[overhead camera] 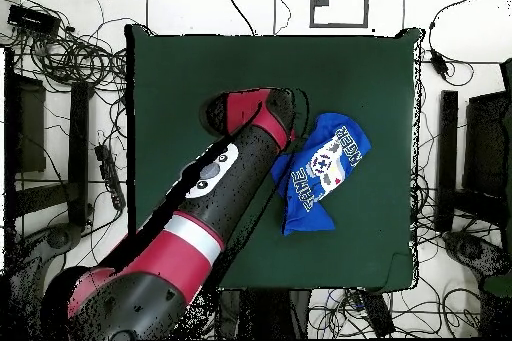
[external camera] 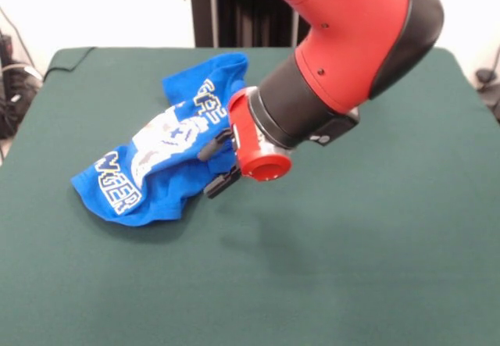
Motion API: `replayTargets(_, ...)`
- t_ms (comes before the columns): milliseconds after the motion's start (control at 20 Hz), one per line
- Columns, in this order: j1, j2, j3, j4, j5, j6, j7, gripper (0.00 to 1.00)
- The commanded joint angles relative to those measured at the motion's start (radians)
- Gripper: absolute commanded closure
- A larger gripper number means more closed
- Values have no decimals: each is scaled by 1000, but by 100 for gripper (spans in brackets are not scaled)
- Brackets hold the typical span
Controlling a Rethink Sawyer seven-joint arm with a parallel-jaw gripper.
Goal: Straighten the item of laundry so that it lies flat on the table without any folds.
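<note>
Reaching down at a slant from the upper part of the front view, the red and black arm (external camera: 344, 49) ends in a red wrist cap with the black pincer (external camera: 216, 166) at its tip. Two dark fingers (external camera: 209, 151) show there, one above the other, with a wide gap between them, set against the edge of the blue T-shirt (external camera: 164, 155). Cloth seems to lie at that gap, but whether the fingers actually clamp it cannot be told from either view.

In the front view the shirt lies crumpled just beside the pincer, on the side away from the wrist, running from the fingers outward and also up behind the wrist cap. It is bunched and folded over itself, not flat: one lobe rises past the cap, another spreads lower down. White pixel lettering shows in broken pieces on two folds, and the white-grey print sits between them, creased.

The table (external camera: 375, 252) with its dark green cloth top stretches wide around the pincer, bare on the side beneath the arm and below it; a faint shadow falls on the cloth under the wrist.

From overhead, the arm (overhead camera: 210, 197) crosses the table (overhead camera: 180, 77) diagonally, and the shirt (overhead camera: 320, 172) lies right at its tip, a rumpled blue shape beyond it. Cables lie tangled on the floor (overhead camera: 70, 57) around the table.
</note>
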Motion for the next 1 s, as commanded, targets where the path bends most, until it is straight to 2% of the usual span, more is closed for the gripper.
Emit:
replayTargets(50,-14,-38,73,-59,-16,185,-26,0)
replayTargets(550,57,-53,96,-65,32,378,96,0)
replayTargets(1000,94,-85,157,13,44,361,112,0)
